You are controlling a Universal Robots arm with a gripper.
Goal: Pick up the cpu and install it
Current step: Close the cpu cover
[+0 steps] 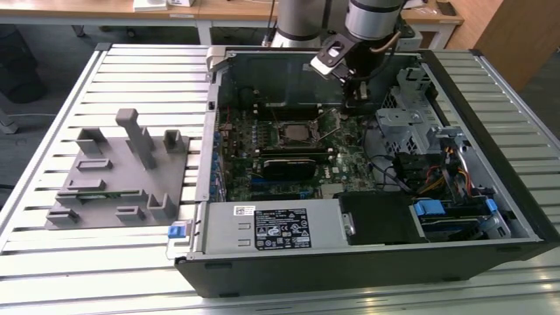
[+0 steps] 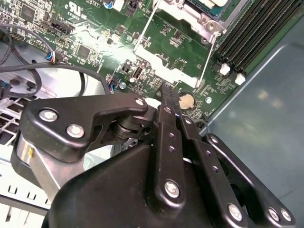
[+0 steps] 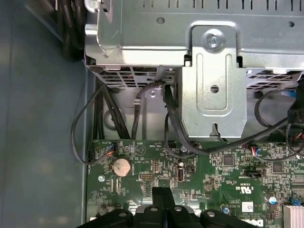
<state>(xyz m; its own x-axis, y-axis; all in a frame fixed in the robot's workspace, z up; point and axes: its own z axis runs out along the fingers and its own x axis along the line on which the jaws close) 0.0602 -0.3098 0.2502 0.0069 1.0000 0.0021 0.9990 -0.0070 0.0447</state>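
Hovering over the motherboard (image 1: 350, 157), the pincer (image 2: 166, 90) is pinching shut on nothing. The cpu (image 1: 298, 134) is already sitting in its socket (image 2: 205, 21) nearby, which likely explains the empty grip.

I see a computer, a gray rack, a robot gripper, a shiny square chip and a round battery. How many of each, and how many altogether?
computer case: 1
gray rack: 1
gripper: 1
cpu: 1
round battery: 1
Total: 5
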